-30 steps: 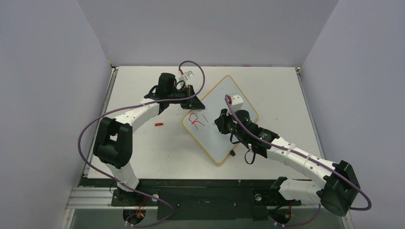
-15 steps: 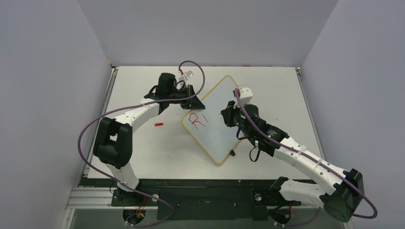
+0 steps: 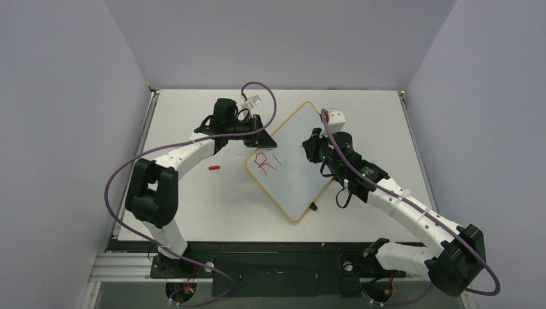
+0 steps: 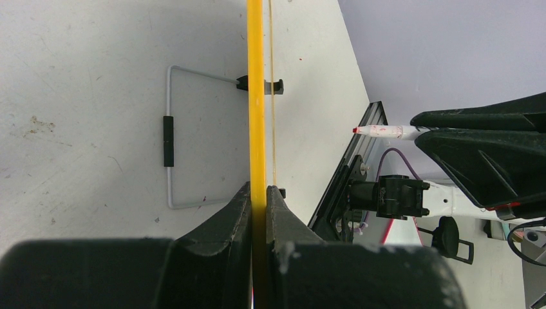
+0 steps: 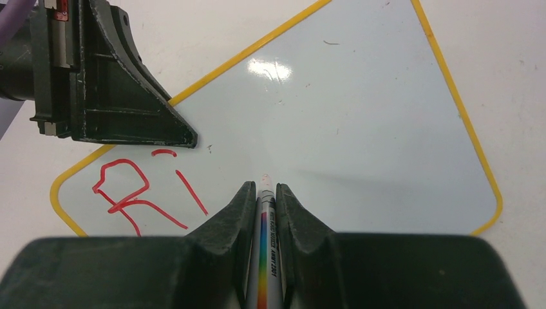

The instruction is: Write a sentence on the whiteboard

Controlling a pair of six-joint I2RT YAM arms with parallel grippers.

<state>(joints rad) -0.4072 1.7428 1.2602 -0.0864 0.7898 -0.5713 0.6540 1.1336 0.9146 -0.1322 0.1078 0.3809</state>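
Observation:
The whiteboard [image 3: 293, 170], white with a thin orange-yellow frame, is held up diagonally over mid-table with red "Ri" [image 3: 264, 161] written at its left end. My left gripper [image 3: 261, 136] is shut on the board's far-left edge. In the left wrist view the yellow frame [image 4: 256, 96] runs straight between the fingers [image 4: 283, 206]. My right gripper [image 3: 313, 147] is shut on a rainbow-striped marker [image 5: 265, 244] and hovers over the board's middle [image 5: 360, 116], right of the writing [image 5: 129, 187]. The marker tip [image 4: 386, 131] is off the surface.
A small red cap [image 3: 214, 168] lies on the table left of the board. A grey wire stand [image 4: 169, 135] hangs from two black clips on the board's edge, one showing at the near edge [image 3: 313, 206]. Purple walls enclose the table on three sides.
My right gripper has moved from the board's middle toward its far right edge, with the marker still in it. The left gripper, the board and the writing have not changed.

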